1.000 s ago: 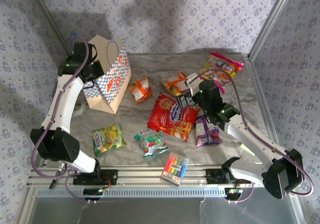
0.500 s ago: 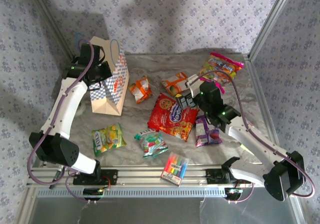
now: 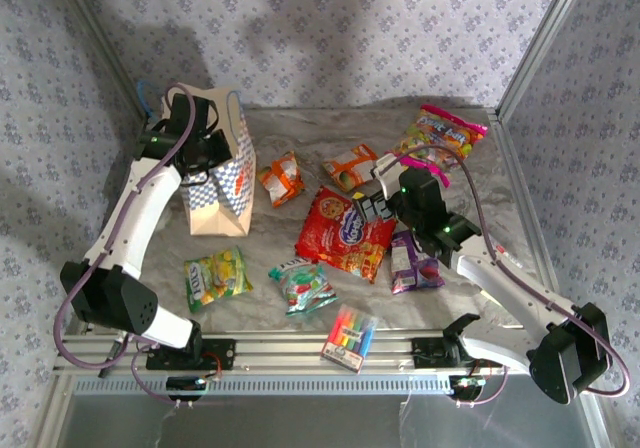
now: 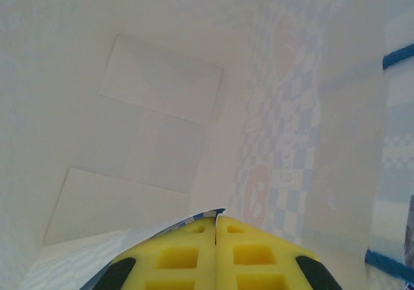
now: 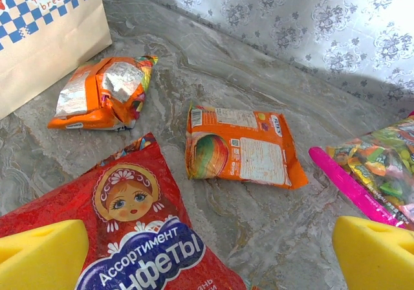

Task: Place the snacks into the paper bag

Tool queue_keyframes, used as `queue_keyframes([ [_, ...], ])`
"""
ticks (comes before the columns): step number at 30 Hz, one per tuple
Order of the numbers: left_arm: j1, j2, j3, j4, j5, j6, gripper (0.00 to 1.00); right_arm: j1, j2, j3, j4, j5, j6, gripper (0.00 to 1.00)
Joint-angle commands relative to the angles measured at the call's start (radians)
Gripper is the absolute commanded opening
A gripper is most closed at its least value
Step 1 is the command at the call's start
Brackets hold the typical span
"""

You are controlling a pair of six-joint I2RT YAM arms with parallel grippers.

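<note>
The left gripper (image 4: 215,222) is squeezed shut on the top edge of the tan paper bag (image 3: 225,193). The right gripper (image 5: 213,248) is wide open and holds nothing.

The left gripper's yellow pads (image 4: 174,257) press together with the paper between them. The bag stands upright at the back left of the grey marble table (image 3: 320,133). The right gripper hangs just above the big shiny red cookie bag (image 5: 129,225) in the middle. Past it lie a flat orange packet (image 5: 236,154) and a crinkled orange and silver packet (image 5: 103,92). A pink-edged candy bag (image 5: 378,167) lies to the right. These snacks lie on the table, outside the bag.
</note>
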Motion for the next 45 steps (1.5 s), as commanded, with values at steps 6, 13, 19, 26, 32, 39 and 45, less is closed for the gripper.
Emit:
queue_keyframes([
  [6, -0.007, -0.014, -0.007, 0.004, 0.074, -0.03, 0.21, 0.007, -0.018, -0.004, 0.004, 0.008, 0.019, 0.98],
  [13, -0.007, -0.063, -0.008, -0.027, 0.014, -0.001, 0.38, 0.01, 0.017, 0.014, 0.009, -0.006, 0.03, 0.98],
  [19, -0.004, -0.073, 0.042, -0.097, -0.054, 0.042, 0.44, 0.017, 0.041, 0.032, 0.013, -0.006, 0.031, 0.98],
  [26, 0.004, -0.111, 0.054, -0.129, -0.091, 0.052, 0.47, 0.022, 0.081, 0.083, -0.04, 0.006, 0.054, 0.98],
  [32, 0.007, -0.154, 0.055, -0.147, -0.092, 0.056, 0.52, 0.03, 0.091, 0.091, -0.036, 0.01, 0.054, 0.98],
  [39, 0.007, -0.192, 0.053, -0.205, -0.097, 0.1, 0.56, 0.036, 0.109, 0.12, -0.058, 0.01, 0.059, 0.98],
  [45, 0.007, -0.237, 0.008, -0.261, -0.06, 0.148, 0.61, 0.05, 0.123, 0.145, -0.074, 0.004, 0.065, 0.98],
])
